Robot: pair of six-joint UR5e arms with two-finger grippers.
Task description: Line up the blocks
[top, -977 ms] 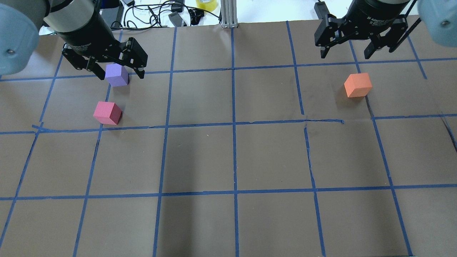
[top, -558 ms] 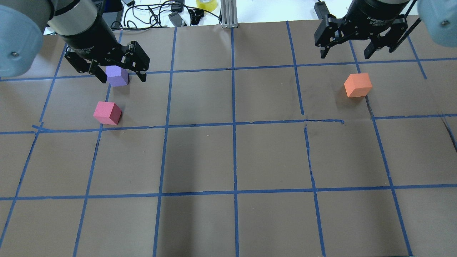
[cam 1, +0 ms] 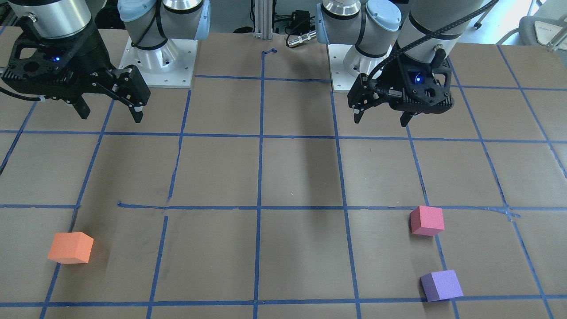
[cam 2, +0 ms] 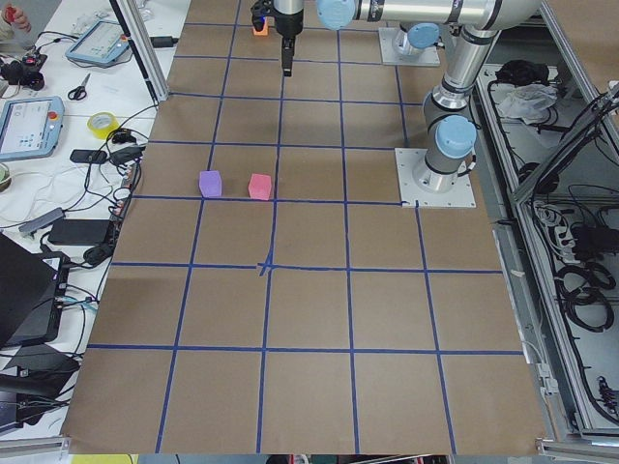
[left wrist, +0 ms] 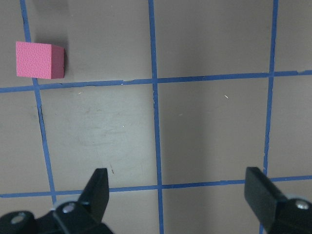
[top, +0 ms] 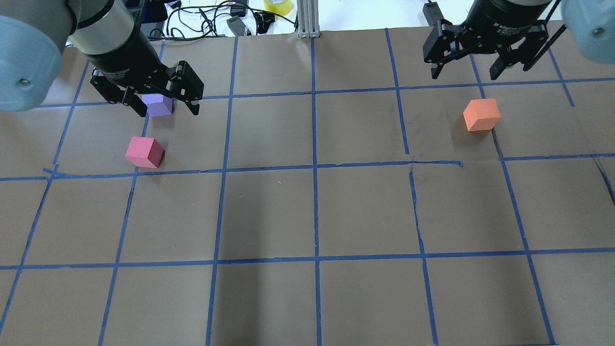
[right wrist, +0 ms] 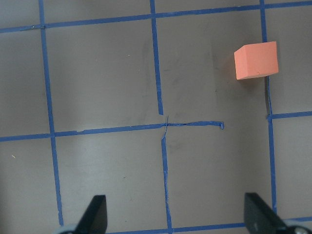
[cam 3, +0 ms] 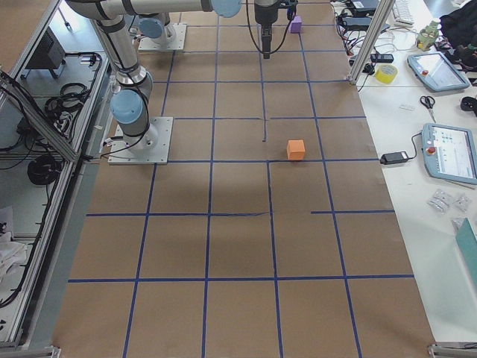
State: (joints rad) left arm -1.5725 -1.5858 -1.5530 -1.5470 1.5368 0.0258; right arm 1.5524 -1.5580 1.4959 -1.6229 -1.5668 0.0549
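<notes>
The purple block (top: 158, 106) lies at the table's far left, its top edge covered by my left gripper (top: 168, 111) in the overhead view. The front view shows that gripper (cam 1: 381, 120) raised, open and empty, apart from the purple block (cam 1: 441, 285). The pinkish-red block (top: 144, 152) lies just nearer the robot and shows in the left wrist view (left wrist: 39, 60). The orange block (top: 481, 114) lies at the far right. My right gripper (top: 464, 75) hangs open and empty above the table near it. The orange block also shows in the right wrist view (right wrist: 256, 60).
The table (top: 312, 211) is brown paper with a grid of blue tape. Cables, a tape roll (top: 277, 6) and a metal post (top: 306, 19) lie beyond its far edge. The two arm bases (cam 1: 161, 53) stand at the robot's side.
My left gripper has drifted a little right and toward the robot, now covering more of the purple block in the overhead view. The blocks and the right gripper have not moved.
</notes>
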